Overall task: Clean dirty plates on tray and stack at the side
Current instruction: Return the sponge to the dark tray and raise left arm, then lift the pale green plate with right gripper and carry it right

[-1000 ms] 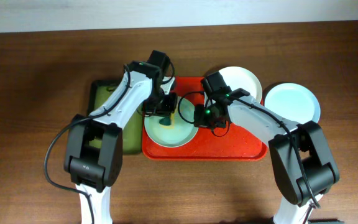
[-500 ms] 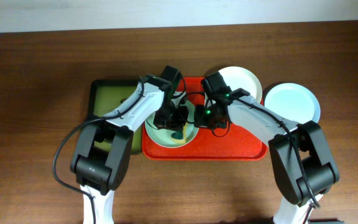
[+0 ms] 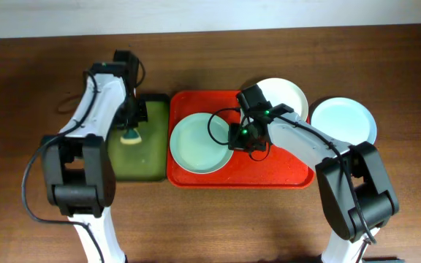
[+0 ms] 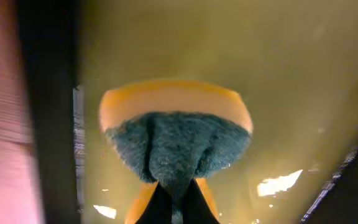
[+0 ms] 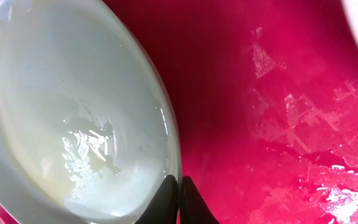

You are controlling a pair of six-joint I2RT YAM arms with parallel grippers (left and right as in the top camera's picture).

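Our left gripper [image 4: 176, 199] pinches a yellow-and-teal sponge [image 4: 176, 140] above the dark green tray [image 3: 134, 157]; our right gripper [image 5: 180, 202] clamps the pale mint round plate's [image 5: 67, 112] rim.

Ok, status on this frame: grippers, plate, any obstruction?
Left gripper shut on sponge, over green tray. Right gripper pinching mint plate rim. Nothing obstructing.

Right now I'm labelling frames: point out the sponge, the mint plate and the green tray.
sponge [image 4: 178, 140], left wrist view, teal scrub face.
mint plate [image 3: 196, 146], overhead view, bare centre.
green tray [image 3: 134, 164], overhead view, bare floor.
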